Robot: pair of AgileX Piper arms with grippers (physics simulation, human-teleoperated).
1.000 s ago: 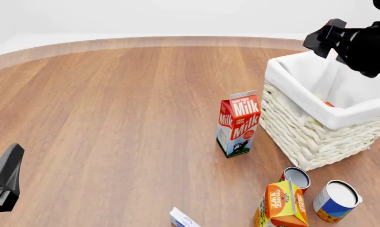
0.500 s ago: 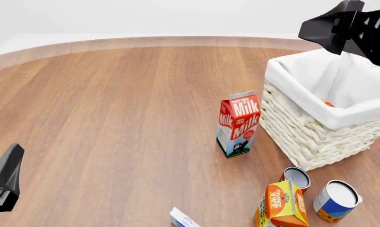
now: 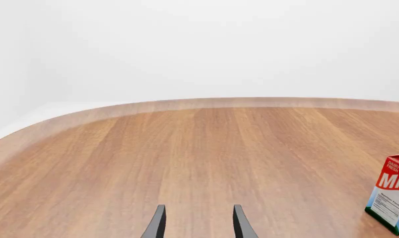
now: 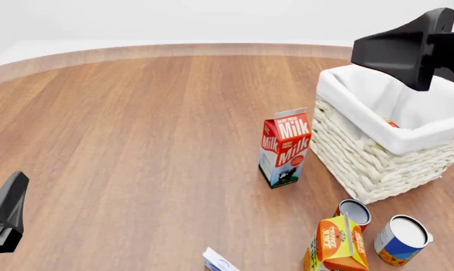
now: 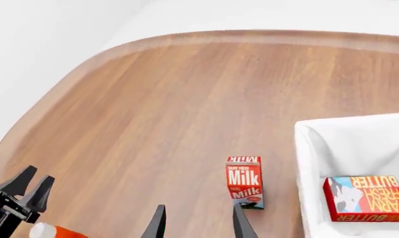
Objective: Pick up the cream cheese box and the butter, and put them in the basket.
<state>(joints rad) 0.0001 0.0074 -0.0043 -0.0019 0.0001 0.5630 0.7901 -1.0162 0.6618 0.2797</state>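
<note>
We see the table (image 4: 136, 141) as a broad wooden top with a curved far edge, and most of its left and middle lies bare, giving wide room to move. The basket (image 4: 378, 152) sits at the right, with the butter (image 5: 366, 199) lying flat inside on its cloth lining; in the front view only a red sliver of it shows. The right gripper (image 5: 195, 223) is up high over the basket's far side, well above the butter, its 2 fingers apart with nothing between them. The left gripper (image 3: 198, 223) is low at the near left edge, far from everything, fingers likewise apart and bare. The milk (image 4: 285, 148) stands upright just left of the basket. Near the front edge we find the juice (image 4: 336, 244), 2 cans (image 4: 402, 240) beside it, and the cream cheese (image 4: 218, 262), partly cut off by the frame, well apart from both grippers.
</note>
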